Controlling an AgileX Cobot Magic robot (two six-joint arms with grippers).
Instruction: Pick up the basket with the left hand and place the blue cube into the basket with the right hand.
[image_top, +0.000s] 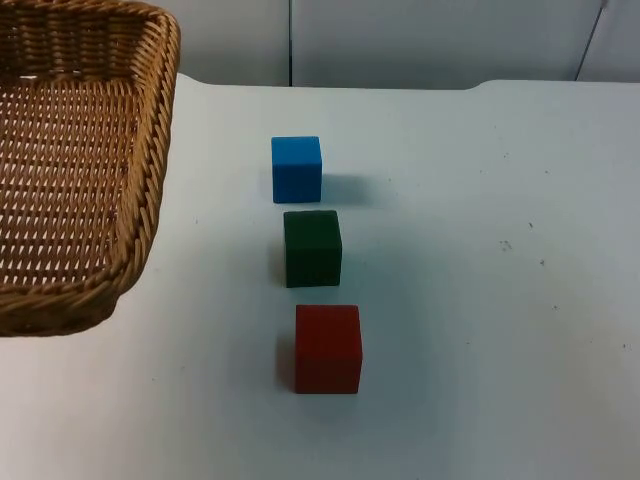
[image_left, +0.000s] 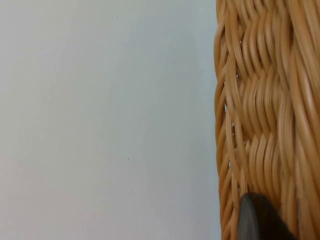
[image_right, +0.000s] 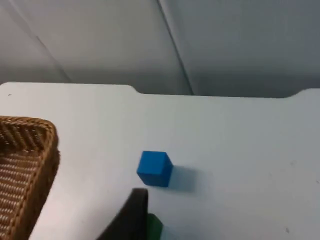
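The woven wicker basket (image_top: 150, 200) looms large at the table's left and looks raised off the surface. My left gripper (image_left: 260, 220) is shut on the basket wall (image_left: 265, 100), with one black fingertip lying against the weave. The blue cube (image_top: 297, 168) rests on the white table near the middle, at the far end of a column of cubes. In the right wrist view the blue cube (image_right: 154, 168) lies a short way beyond my right gripper (image_right: 132, 220), which is apart from it, with the basket (image_right: 25, 165) off to one side.
A dark green cube (image_top: 312, 248) sits just in front of the blue one, and a red cube (image_top: 328, 348) in front of that. The green cube (image_right: 155, 226) peeks out beside my right gripper. The grey partition wall (image_top: 400, 40) bounds the table's far edge.
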